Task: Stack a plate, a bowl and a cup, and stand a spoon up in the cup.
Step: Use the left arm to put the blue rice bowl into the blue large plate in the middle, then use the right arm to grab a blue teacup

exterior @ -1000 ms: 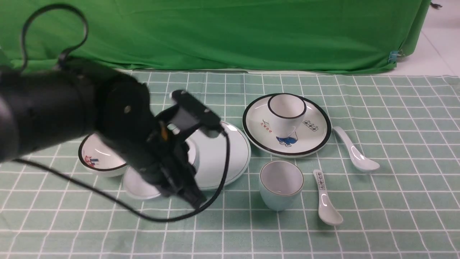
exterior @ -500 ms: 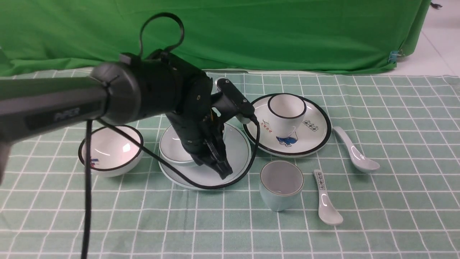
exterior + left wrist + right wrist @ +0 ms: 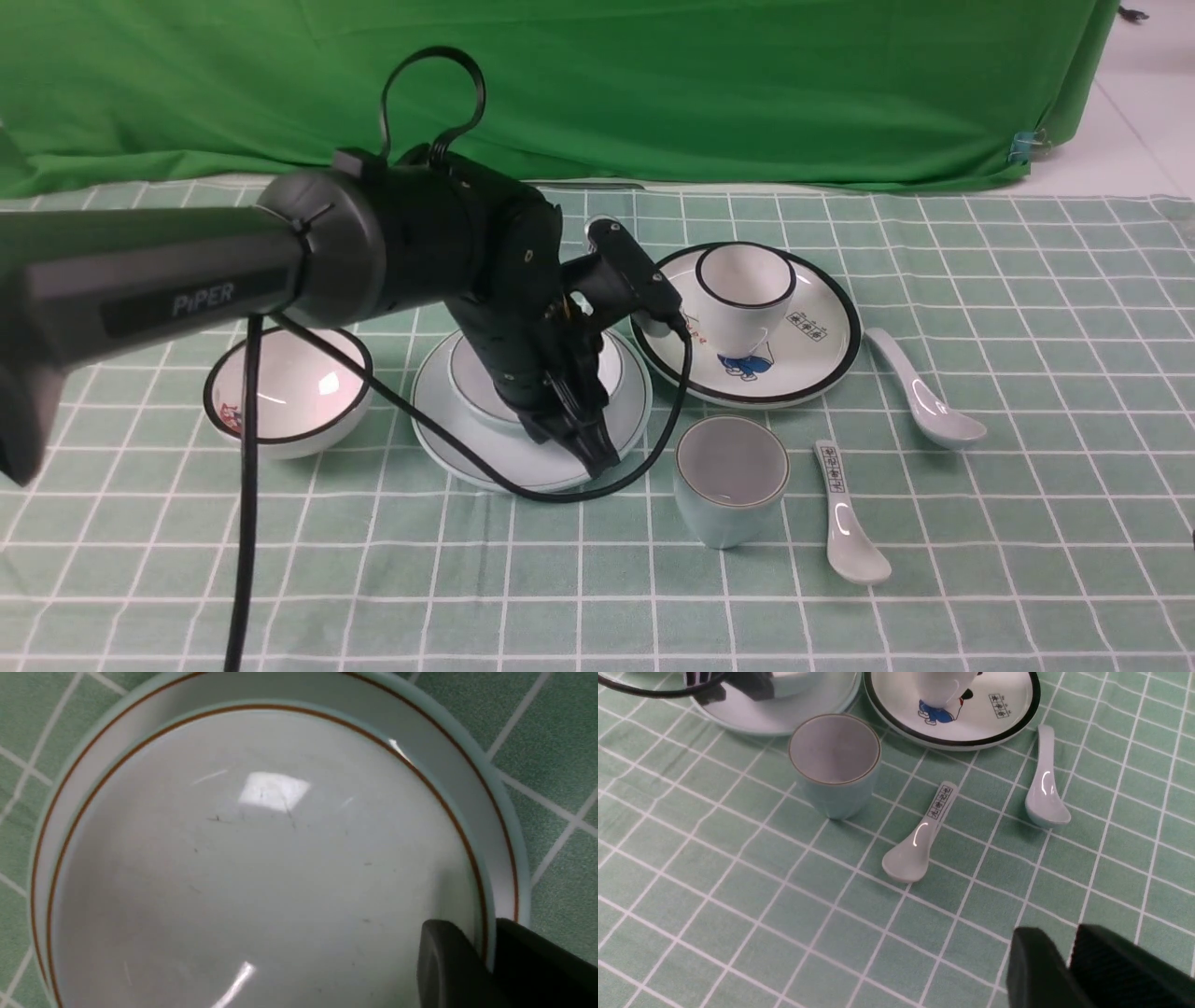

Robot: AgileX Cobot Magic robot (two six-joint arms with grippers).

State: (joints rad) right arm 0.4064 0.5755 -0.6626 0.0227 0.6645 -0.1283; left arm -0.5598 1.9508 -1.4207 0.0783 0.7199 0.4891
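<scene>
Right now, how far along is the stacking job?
Done: the bowl sits on the plate. In hand: the left gripper straddles the bowl's rim; whether it grips is unclear. Left: the cup stands on the cloth, not yet in the bowl, and the plain spoon lies flat beside the black-rimmed plate.

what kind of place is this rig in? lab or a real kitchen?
Most likely a robot lab or recording studio, not a real kitchen. A green backdrop cloth hangs behind the table, and a PiPER-branded robot arm reaches over a checked tablecloth set with crockery.
</scene>
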